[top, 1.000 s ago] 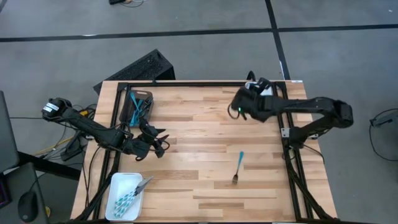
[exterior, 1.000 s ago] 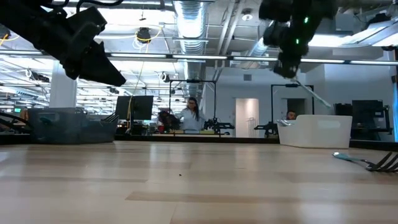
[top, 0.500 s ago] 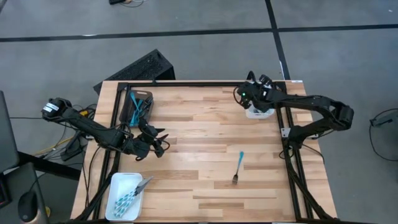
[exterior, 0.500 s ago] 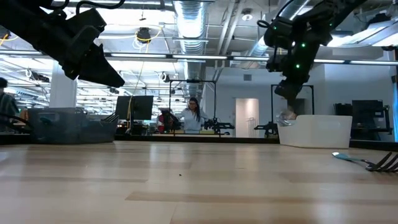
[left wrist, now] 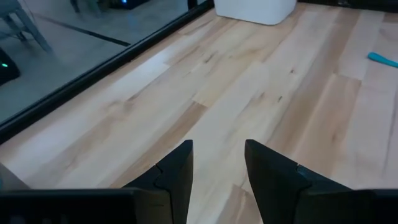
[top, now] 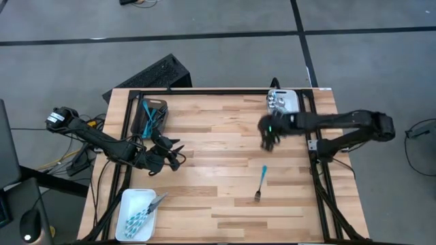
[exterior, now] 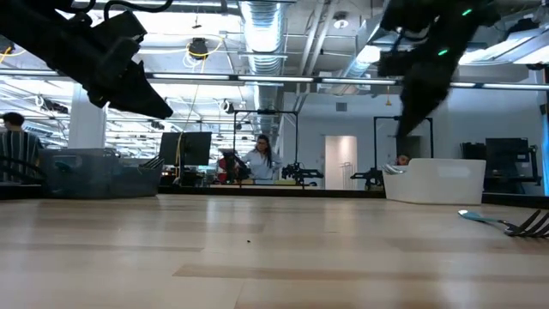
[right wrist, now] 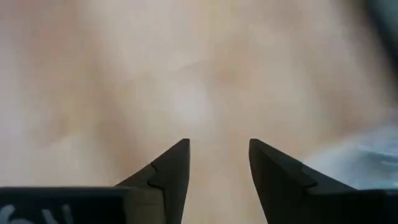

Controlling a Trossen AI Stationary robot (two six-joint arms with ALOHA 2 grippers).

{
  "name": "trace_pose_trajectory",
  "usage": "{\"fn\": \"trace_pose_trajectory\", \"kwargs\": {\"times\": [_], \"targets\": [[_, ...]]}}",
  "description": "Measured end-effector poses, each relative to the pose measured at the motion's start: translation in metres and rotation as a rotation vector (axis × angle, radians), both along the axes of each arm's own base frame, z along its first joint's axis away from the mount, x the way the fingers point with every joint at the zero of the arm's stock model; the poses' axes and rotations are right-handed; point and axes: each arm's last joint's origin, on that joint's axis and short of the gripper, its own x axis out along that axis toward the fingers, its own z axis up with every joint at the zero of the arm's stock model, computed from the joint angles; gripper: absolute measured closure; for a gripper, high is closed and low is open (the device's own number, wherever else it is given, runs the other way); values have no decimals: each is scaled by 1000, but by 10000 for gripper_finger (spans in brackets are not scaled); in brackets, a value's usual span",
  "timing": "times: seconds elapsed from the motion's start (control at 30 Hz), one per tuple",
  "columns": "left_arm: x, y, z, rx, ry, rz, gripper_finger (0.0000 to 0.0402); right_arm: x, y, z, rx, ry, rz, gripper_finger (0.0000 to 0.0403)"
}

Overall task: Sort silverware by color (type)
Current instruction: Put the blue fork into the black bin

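Observation:
One fork [top: 261,184] with a teal handle lies flat on the wood, tines toward the near edge. It also shows in the low view as the fork [exterior: 506,223]. My right gripper [top: 268,139] hovers open above bare wood, a little to the far side of the fork; nothing is between its fingers [right wrist: 219,144]. My left gripper [top: 176,154] waits open above the table's left part, its fingers [left wrist: 217,146] holding nothing. Other silverware lies in the white tray [top: 281,102] at the far right, the dark grey tray [top: 154,114] at the far left and the white tray [top: 136,214] at the near left.
A black frame rail [top: 308,129] runs along the table's right edge below my right arm. A dark case [top: 153,73] lies on the floor beyond the far left corner. People stand in the room behind the table. Bare wood lies between the two arms.
My right gripper swung to above the white tray at the far right, then came back toward the near edge and down, tipping to point downward above the wood near the fork. The thin silver piece that stuck out of it a second ago no longer shows in it.

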Motion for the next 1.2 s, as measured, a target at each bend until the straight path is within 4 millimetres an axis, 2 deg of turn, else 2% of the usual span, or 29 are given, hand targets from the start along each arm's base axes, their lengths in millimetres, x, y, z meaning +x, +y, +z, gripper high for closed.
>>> {"fn": "trace_pose_trajectory", "kwargs": {"times": [0.13,0.3,0.53,0.77,0.9,1.07,1.2], "targets": [[0,1,0,7,-11,19,268,0,50,-18,62,108,211,230],[0,0,0,4,-12,17,268,-1,103,-45,31,232,489,235],[0,0,1,1,-20,19,268,12,149,-69,26,225,652,237],[1,1,1,-10,-31,32,268,28,169,-90,143,312,754,237],[1,2,1,-19,-37,39,268,37,174,-99,126,334,796,244],[1,2,1,-18,-32,38,268,53,175,-93,117,293,797,275],[1,3,1,2,-20,35,268,63,173,-89,92,214,874,288]]}}
